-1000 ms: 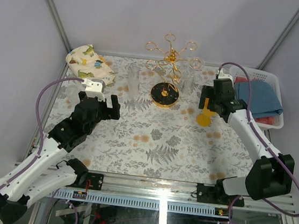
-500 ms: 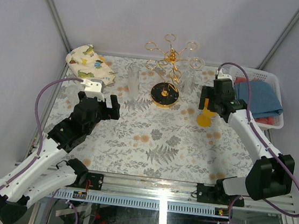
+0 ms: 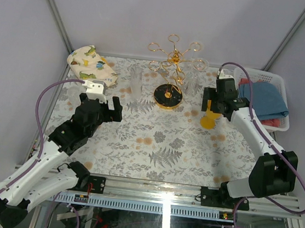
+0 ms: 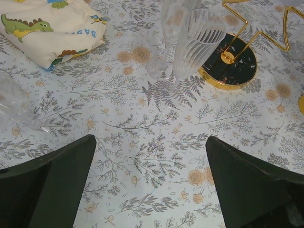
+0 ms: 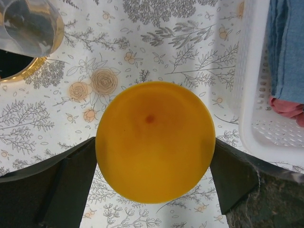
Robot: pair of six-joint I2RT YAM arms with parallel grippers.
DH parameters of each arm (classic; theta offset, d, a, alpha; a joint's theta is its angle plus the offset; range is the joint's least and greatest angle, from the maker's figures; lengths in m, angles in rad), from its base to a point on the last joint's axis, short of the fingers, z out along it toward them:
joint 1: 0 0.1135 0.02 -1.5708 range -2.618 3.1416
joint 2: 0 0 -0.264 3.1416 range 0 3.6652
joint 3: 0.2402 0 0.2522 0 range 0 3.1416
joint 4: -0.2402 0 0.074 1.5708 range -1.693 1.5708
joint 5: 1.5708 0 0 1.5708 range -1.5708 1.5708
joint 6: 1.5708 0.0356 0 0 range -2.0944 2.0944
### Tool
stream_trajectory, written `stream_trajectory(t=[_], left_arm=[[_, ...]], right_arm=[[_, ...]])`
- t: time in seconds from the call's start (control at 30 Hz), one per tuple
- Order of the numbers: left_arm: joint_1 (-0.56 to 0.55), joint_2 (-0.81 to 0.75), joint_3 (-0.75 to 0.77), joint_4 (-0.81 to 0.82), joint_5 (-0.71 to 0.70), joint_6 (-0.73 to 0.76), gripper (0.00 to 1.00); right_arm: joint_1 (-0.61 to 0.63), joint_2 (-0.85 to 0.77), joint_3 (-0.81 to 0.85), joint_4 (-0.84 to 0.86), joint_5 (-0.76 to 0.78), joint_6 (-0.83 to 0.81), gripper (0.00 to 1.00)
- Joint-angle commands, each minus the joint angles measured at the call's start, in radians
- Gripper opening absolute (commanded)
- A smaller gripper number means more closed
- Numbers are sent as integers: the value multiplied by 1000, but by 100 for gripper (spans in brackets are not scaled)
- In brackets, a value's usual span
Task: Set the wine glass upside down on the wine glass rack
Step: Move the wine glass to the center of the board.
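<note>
The white basket (image 3: 273,78) sits at the table's (image 3: 164,154) right edge. In it you have a folded blue cloth (image 3: 264,99) with something red (image 3: 275,123) under it.

Open floral cloth lies between the 2 arms. Farther in, the orange wine glass (image 5: 154,123) stands right of centre, near the basket but apart from it. Beyond it to the left, the wine glass rack (image 3: 172,58) stands at the far middle on its black base (image 3: 168,95), close to the back wall. 2 clear glasses (image 4: 194,42) stand just left of that base. A dinosaur-print cloth (image 3: 92,63) fills the far left corner.

Your left gripper (image 3: 105,106) hangs over the left-centre on a bent arm, its fingers spread wide and holding nothing. Your right arm stretches far forward with the wrist pointing down. The right gripper (image 3: 211,104) is spread fully, with 1 finger on each side of the orange glass, not clamped on it.
</note>
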Motion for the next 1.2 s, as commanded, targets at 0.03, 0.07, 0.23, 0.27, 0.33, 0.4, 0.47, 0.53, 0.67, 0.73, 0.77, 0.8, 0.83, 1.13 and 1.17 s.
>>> stream_trajectory(t=[0.03, 0.07, 0.23, 0.27, 0.33, 0.4, 0.47, 0.53, 0.67, 0.73, 0.77, 0.8, 0.83, 1.13, 1.17], left_arm=[[7, -4, -8, 1, 6, -5, 100], [7, -4, -7, 1, 6, -6, 100], [7, -4, -8, 1, 6, -5, 100], [7, -4, -8, 2, 6, -5, 100], [7, -3, -8, 1, 5, -5, 100], [7, -3, -8, 1, 6, -6, 100], [7, -2, -7, 1, 5, -6, 100], [6, 2, -8, 1, 6, -7, 100], [7, 4, -6, 2, 9, -6, 100], [7, 5, -7, 1, 9, -7, 100], [7, 4, -6, 1, 9, -7, 100], [8, 4, -7, 1, 9, -7, 100], [7, 5, -7, 1, 9, -7, 100], [6, 6, -7, 1, 6, -7, 100], [7, 5, -7, 1, 7, -5, 100]], right_arm=[[-3, 12, 47, -13, -47, -17, 97], [-3, 13, 47, -15, -51, -18, 96], [-2, 11, 39, -32, -85, -20, 94], [-3, 8, 38, -35, -94, -20, 94], [-3, -3, 31, -40, -117, -20, 94], [-1, -17, 21, -42, -144, -17, 93], [-1, -33, 11, -40, -176, -16, 93], [1, -50, 3, -39, -204, -14, 93], [20, -68, -2, -40, -227, -18, 93], [32, -70, -1, -44, -227, -23, 93], [40, -69, -1, -45, -223, -27, 94], [47, -66, 1, -45, -211, -27, 94], [51, -63, 1, -44, -195, -26, 96], [51, -9, 44, -1, -31, -44, 99], [52, 8, 53, 1, -35, -50, 99]])
